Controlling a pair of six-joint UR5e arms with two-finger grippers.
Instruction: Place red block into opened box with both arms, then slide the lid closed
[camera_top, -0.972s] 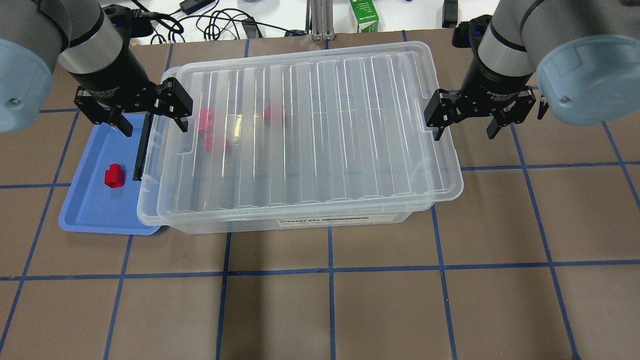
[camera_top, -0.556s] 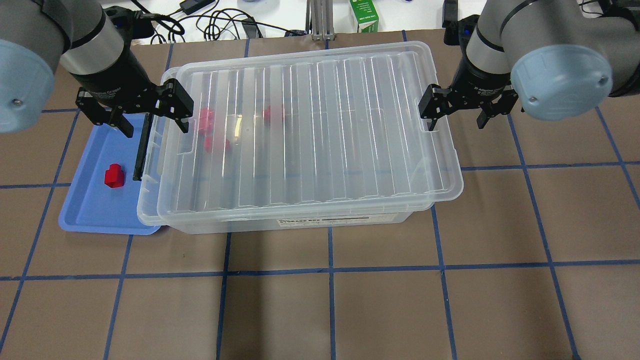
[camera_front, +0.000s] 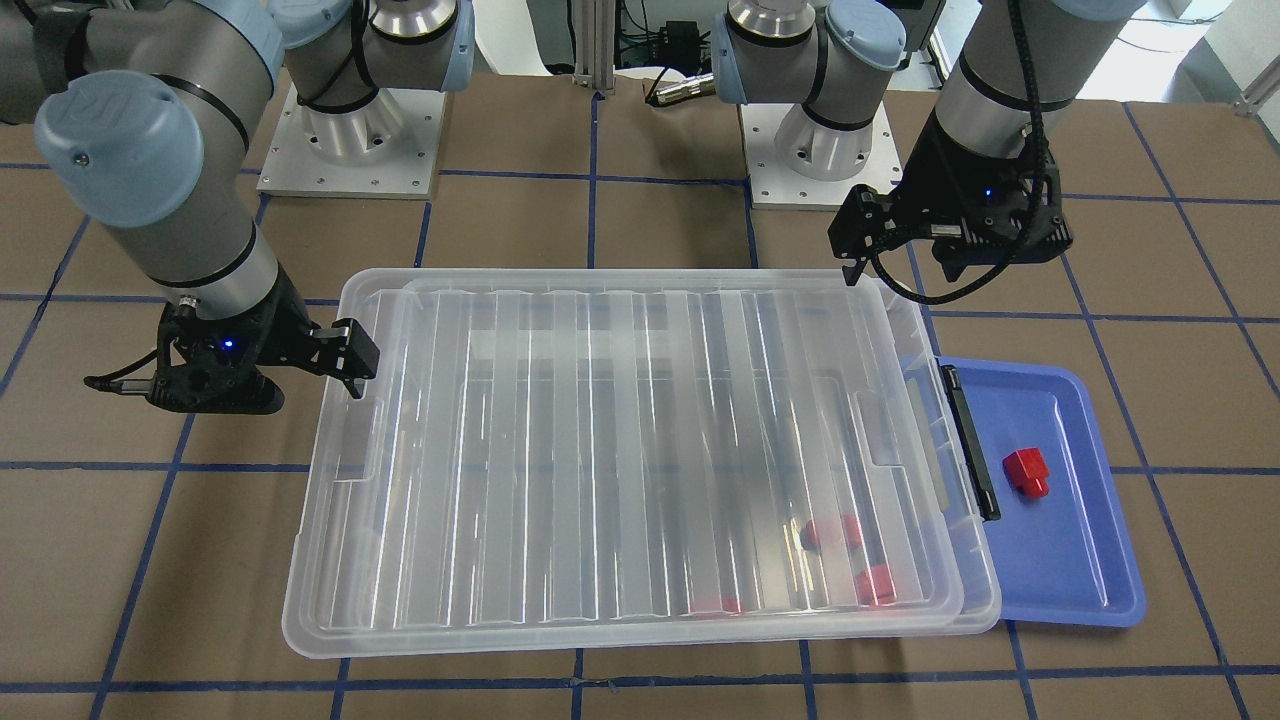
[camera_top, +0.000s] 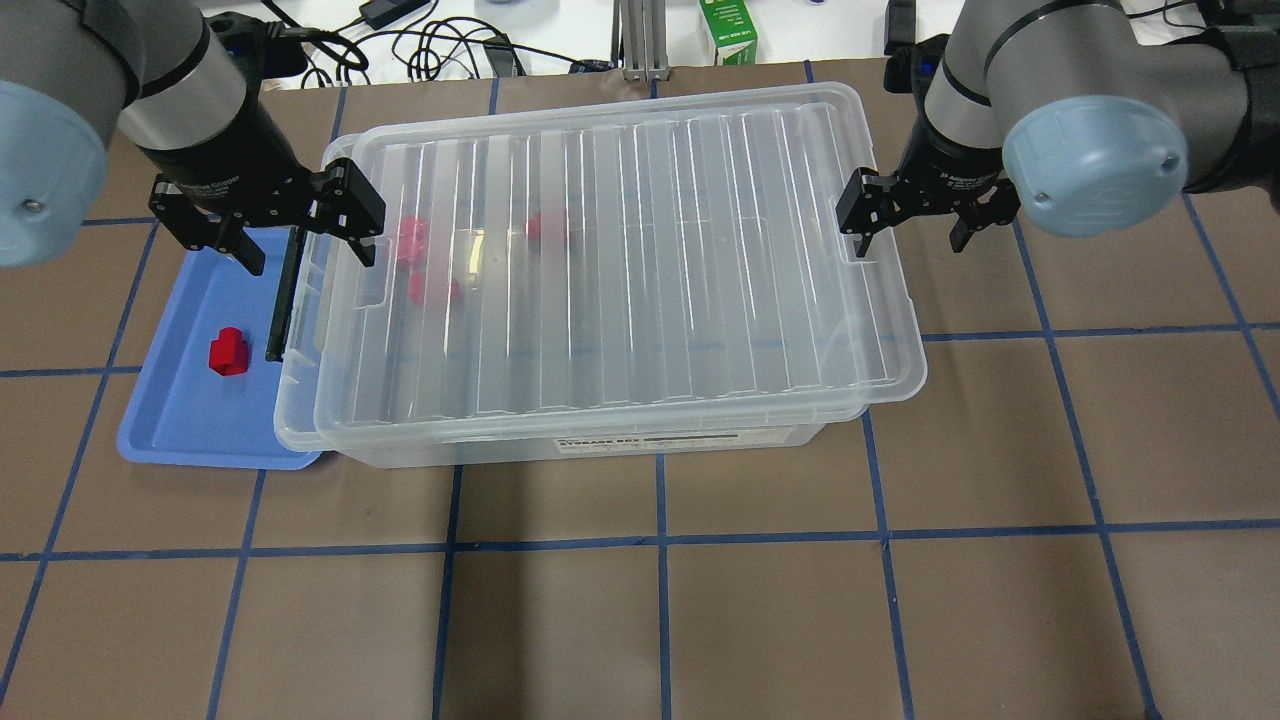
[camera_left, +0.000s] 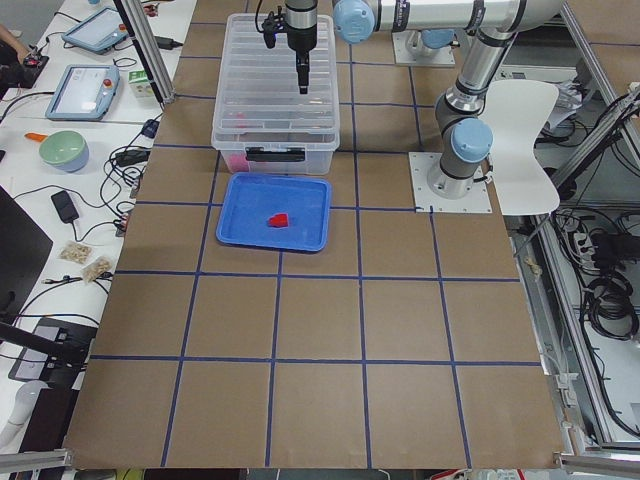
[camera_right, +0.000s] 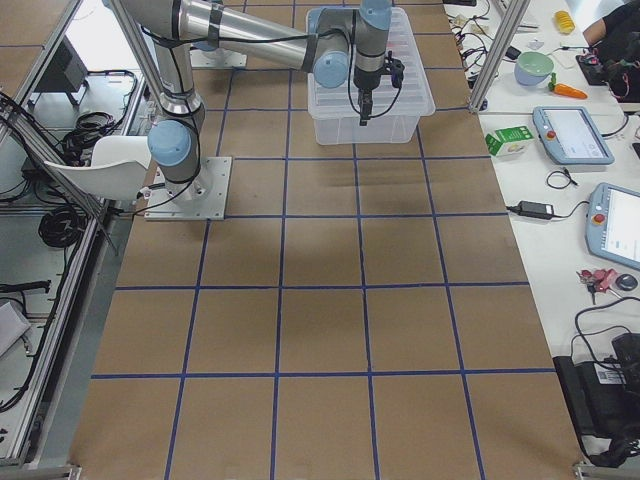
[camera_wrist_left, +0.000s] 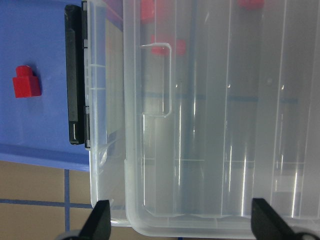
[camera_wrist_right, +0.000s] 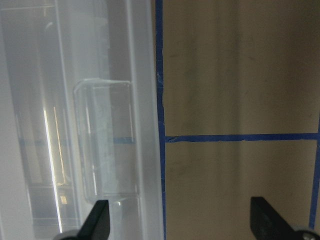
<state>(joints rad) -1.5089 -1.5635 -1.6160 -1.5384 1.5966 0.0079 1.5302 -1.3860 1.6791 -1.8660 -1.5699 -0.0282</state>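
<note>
Left gripper (camera_top: 303, 238): spread wide and holding nothing. The box (camera_top: 600, 445) has its black bar (camera_top: 283, 295) below and outside the outer finger.
Right gripper (camera_top: 910, 232): also wide and empty. One finger hangs at the lid's tab recess (camera_wrist_right: 107, 145), the other over bare table.
Lid (camera_top: 620, 250): lies on the box but is shifted toward my right gripper, so a narrow strip of box stays uncovered beneath the left one.
Red block (camera_top: 227, 351): on the blue tray (camera_top: 190, 420), just outboard of the left gripper's outer finger and untouched. More red pieces (camera_top: 412, 240) show blurred under the lid, inboard of its inner finger.
Step, as I read it: sliding the lid open from the right end.
Doing it well: I'd seat the right finger against the recess wall. Then I'd pull slowly and straight away from the left gripper, keeping the lid flat on its rails.
Caution: an off-centre pull could skew the lid and jam it.
</note>
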